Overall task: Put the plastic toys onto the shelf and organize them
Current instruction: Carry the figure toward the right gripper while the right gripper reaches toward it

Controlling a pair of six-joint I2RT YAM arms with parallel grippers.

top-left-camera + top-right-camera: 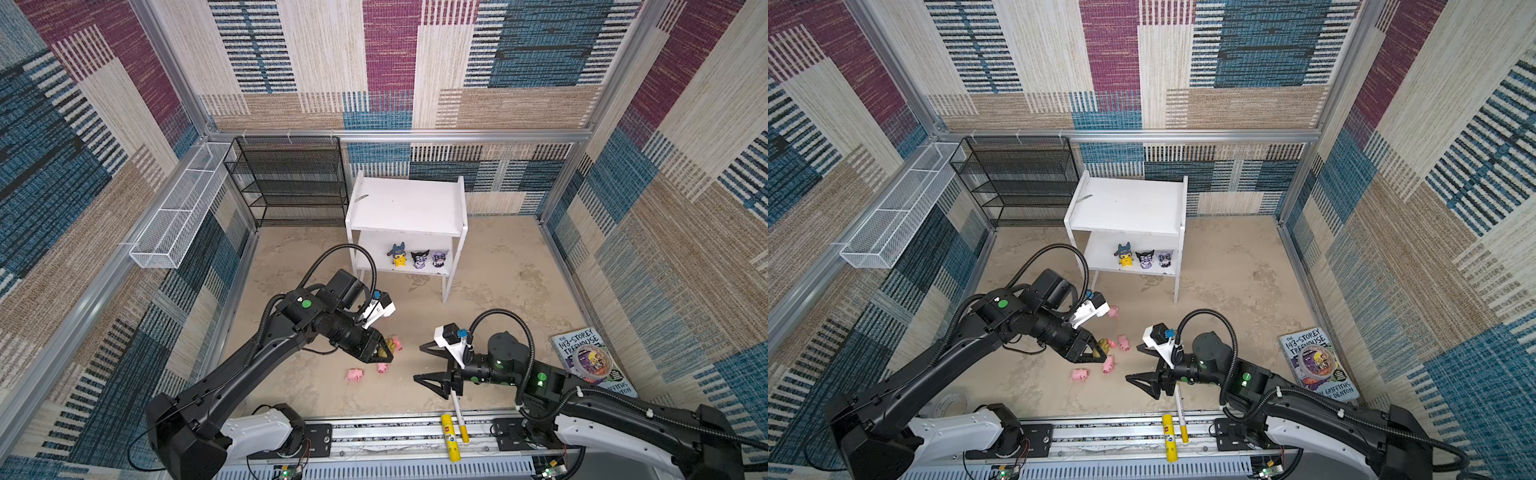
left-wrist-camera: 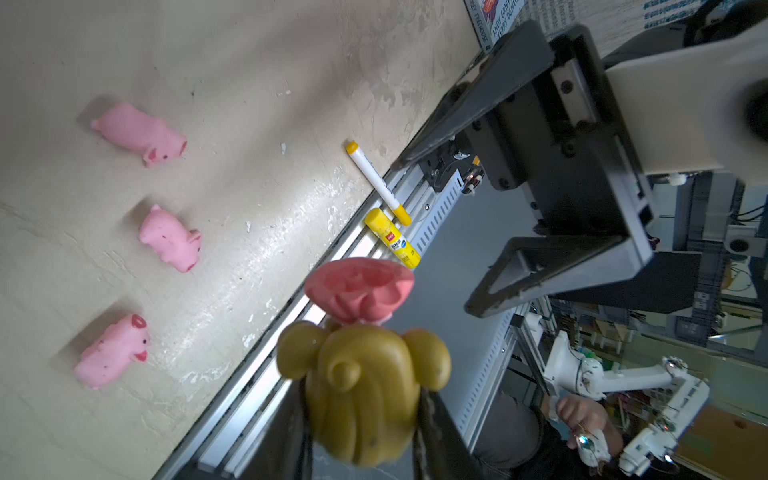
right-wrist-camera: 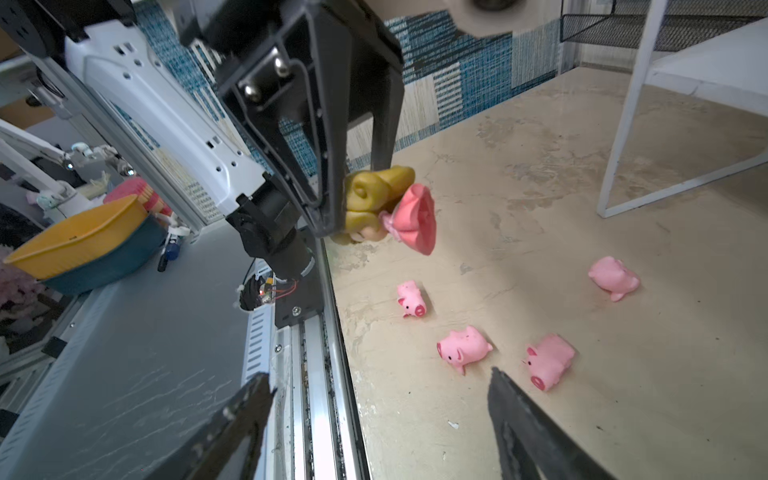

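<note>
- Left gripper [image 1: 384, 352] is clenched on the blond-haired pink doll [image 2: 361, 386], apparently by its glossy moulded hair, above the table [image 1: 498, 282]; right gripper [image 1: 417, 362] gapes empty at three o'clock.
- Carry it to the shelf [image 1: 407, 208] at twelve o'clock; land the flared skirt flat beside the three figures [image 1: 419, 257].
- Smooth, rubbery pink pigs [image 1: 354, 375] lie at six o'clock.

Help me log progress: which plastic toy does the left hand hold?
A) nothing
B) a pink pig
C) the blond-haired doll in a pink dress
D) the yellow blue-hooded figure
C: the left hand is shut on the blond-haired pink-dressed plastic doll.
</note>
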